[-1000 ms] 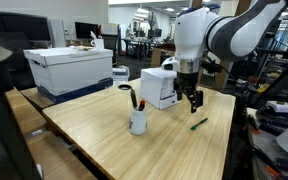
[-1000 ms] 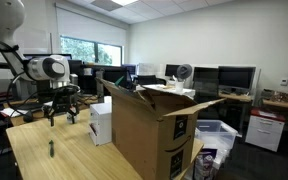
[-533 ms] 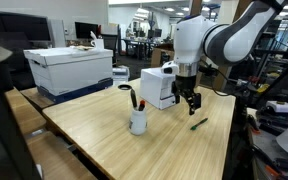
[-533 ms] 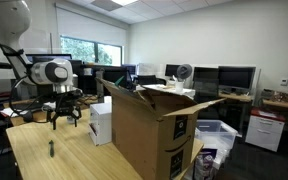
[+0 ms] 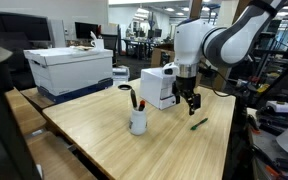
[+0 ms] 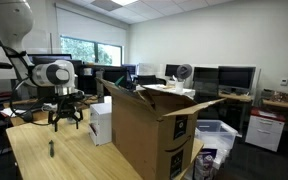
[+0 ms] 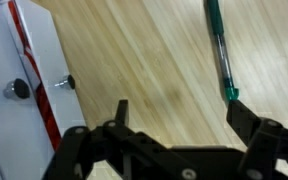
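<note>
My gripper (image 7: 179,112) hangs open over the wooden table (image 5: 114,135), with bare wood between its fingers. A green pen (image 7: 220,50) lies on the table just beyond the right fingertip; it shows as a dark pen (image 5: 198,124) in an exterior view, nearer the camera than the gripper (image 5: 189,102). A white box-shaped drawer unit with something red in an open drawer stands close on the gripper's left, its edge (image 7: 14,100) filling the left of the wrist view. A white cup (image 5: 138,121) with dark markers in it stands near the table's middle. The gripper (image 6: 66,118) also shows above the table, the pen (image 6: 51,148) nearer the camera.
A white and blue storage bin (image 5: 69,70) sits at the table's far left corner. A large open cardboard box (image 6: 149,125) stands in the foreground of an exterior view, with a white container (image 6: 102,122) beside it. Desks, monitors and chairs surround the table.
The arm has shifted slightly, a little down toward the table and to the side. The gripper has stayed open.
</note>
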You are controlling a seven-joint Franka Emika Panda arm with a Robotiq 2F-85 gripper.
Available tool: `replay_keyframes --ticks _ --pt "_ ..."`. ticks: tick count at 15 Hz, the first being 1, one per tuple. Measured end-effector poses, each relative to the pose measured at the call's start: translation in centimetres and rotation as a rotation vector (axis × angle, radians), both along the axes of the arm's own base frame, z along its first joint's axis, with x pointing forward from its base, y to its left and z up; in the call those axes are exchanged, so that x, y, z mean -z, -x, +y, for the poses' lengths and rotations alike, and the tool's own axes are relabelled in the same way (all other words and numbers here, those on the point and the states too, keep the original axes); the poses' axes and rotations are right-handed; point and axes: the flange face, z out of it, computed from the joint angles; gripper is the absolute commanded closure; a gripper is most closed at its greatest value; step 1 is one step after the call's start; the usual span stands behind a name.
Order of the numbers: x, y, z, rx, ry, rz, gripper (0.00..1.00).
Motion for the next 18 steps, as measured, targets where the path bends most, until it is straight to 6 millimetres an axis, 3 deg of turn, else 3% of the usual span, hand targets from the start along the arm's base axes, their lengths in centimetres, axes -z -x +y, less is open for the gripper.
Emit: replay_keyframes --ticks 18 --pt "1.1 1.6 -0.2 0.032 0.017 0.025 0.00"
